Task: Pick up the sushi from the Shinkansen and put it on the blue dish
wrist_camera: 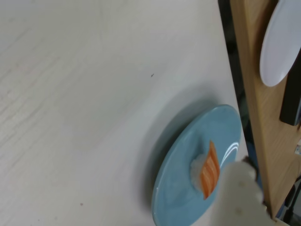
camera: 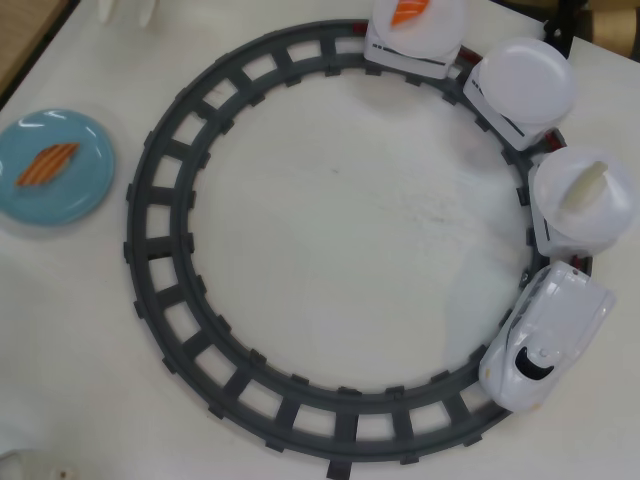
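Note:
In the overhead view the white Shinkansen [camera: 548, 340] stands on the right side of the track, its nose toward the bottom. The pale cream sushi [camera: 584, 186] lies on the white plate of the first car behind the nose. The middle car's plate [camera: 522, 78] is bare, and the last car carries an orange striped piece [camera: 410, 12]. The blue dish [camera: 52, 166] sits at the far left, well away from the train, with an orange striped piece [camera: 47, 164] on it. The wrist view shows the blue dish [wrist_camera: 188, 165] close by and one blurred white fingertip [wrist_camera: 240, 188]; nothing is held.
The grey circular track [camera: 160, 250] fills most of the white table. Two white tips [camera: 125, 10] poke in at the top left edge of the overhead view. A wooden edge [wrist_camera: 254, 70] with a white plate [wrist_camera: 282, 42] borders the table beside the dish.

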`<state>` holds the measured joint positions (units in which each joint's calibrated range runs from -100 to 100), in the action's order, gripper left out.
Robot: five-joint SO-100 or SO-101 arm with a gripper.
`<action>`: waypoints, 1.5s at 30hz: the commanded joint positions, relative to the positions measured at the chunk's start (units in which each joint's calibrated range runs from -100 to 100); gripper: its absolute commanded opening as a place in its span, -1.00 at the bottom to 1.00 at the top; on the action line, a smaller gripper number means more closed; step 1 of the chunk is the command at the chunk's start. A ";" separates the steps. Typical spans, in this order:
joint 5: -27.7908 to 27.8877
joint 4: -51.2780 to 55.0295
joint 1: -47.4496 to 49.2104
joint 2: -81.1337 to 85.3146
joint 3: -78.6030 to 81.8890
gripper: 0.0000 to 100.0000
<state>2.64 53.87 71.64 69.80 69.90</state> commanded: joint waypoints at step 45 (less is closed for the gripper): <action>-0.39 -0.32 -6.76 0.17 -2.00 -0.55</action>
<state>2.64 53.87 69.02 69.80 69.90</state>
